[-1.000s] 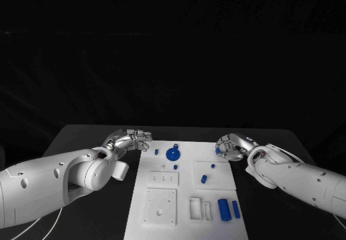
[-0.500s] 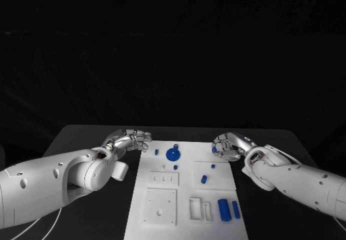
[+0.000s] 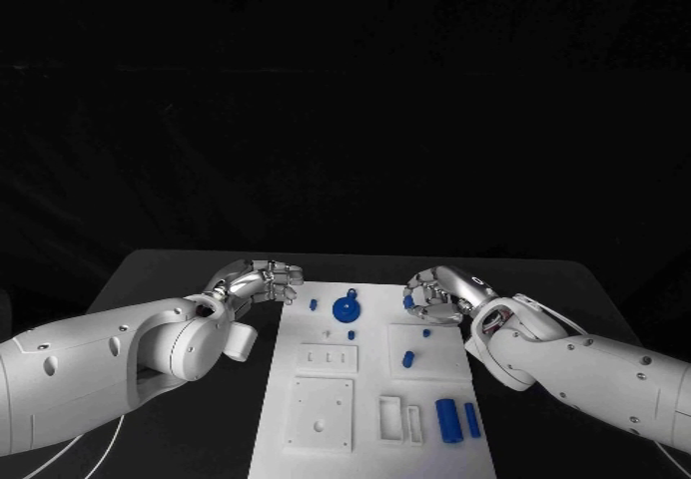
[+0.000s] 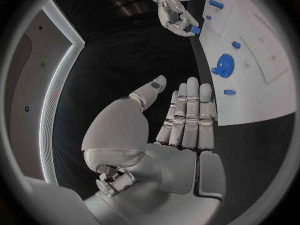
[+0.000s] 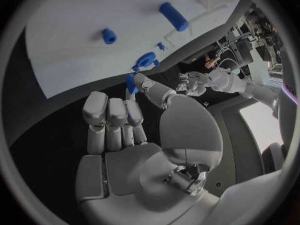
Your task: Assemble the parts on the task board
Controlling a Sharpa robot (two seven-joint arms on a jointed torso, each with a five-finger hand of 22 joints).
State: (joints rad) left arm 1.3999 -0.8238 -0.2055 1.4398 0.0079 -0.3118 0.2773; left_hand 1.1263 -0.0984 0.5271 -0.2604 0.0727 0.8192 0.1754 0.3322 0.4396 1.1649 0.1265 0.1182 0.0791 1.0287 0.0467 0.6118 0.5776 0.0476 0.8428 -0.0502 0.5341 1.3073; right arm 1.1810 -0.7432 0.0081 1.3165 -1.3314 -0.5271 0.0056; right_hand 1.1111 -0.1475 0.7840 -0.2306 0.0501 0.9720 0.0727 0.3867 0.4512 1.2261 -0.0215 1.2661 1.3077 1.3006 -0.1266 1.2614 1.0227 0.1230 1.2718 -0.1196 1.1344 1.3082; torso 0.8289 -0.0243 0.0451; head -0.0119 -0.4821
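While the right hand hovers over the task board's far right corner, pinching a small blue part betw. thumb and fingers, assembly looks early-stage. Blue disc sits at the board's far end; blue cylinders lie loose at its near right, several recesses unfilled (judged, not confirmed). Left hand just off the board's far left corner, fingers released, holding nothing.

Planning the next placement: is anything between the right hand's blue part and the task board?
Nothing visible. The right hand holds the small blue part over the task board's far right edge; the left hand hangs off the board's left side.
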